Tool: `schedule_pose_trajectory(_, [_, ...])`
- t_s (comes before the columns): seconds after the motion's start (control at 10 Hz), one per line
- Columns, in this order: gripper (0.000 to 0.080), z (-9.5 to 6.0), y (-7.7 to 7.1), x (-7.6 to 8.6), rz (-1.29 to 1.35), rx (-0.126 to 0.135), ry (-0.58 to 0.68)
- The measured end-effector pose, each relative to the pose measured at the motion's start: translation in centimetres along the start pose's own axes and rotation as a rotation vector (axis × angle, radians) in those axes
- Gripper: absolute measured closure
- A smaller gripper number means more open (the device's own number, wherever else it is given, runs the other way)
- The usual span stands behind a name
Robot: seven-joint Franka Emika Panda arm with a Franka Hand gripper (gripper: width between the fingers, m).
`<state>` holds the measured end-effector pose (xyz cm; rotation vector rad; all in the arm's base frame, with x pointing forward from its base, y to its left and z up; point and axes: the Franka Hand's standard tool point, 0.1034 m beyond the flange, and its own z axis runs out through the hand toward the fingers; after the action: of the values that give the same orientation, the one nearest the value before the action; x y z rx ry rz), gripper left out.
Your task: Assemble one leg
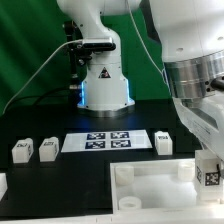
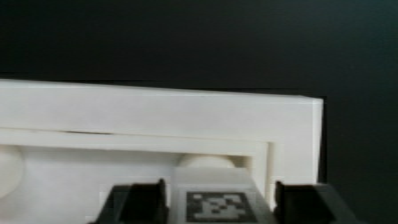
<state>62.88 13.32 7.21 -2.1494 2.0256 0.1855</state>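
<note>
My gripper (image 1: 206,160) hangs at the exterior view's right, over the right end of the large white tray-like part (image 1: 150,188). It is shut on a leg (image 1: 210,174), a small white block with a black-and-white marker on its face. In the wrist view the leg (image 2: 217,204) sits between the two dark fingers (image 2: 139,205), just above the tray-like part's wall (image 2: 160,125) and near a rounded corner post (image 2: 217,160). Whether the leg touches the tray-like part cannot be told.
Two loose legs (image 1: 22,150) (image 1: 47,149) stand at the left. Another leg (image 1: 165,141) stands beside the marker board (image 1: 113,142). A white block (image 1: 2,183) is cut off at the left edge. The robot base (image 1: 105,85) stands behind.
</note>
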Motion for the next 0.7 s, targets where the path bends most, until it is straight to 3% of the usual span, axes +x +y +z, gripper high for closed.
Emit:
schedule_pose_trajectory(0.2, [0.0503, 0.00, 0.00, 0.00, -0.045, 0.000, 0.000])
schedule_pose_trajectory(0.3, [0.0421, -0.01, 0.05, 0.04, -0.076, -0.003, 0.003])
schedule_pose_trajectory(0.4, [0.0421, -0.06, 0.32, 0.20, -0.292, -0.024, 0.012])
schedule_pose_trajectory(0.5, [0.0241, -0.14, 0.30, 0.38, -0.452, -0.028, 0.020])
schedule_pose_trajectory(0.6, [0.0169, -0.28, 0.23, 0.55, -0.558, -0.030, 0.025])
schedule_pose_trajectory(0.7, [0.0155, -0.40, 0.15, 0.74, -0.754, -0.039, 0.041])
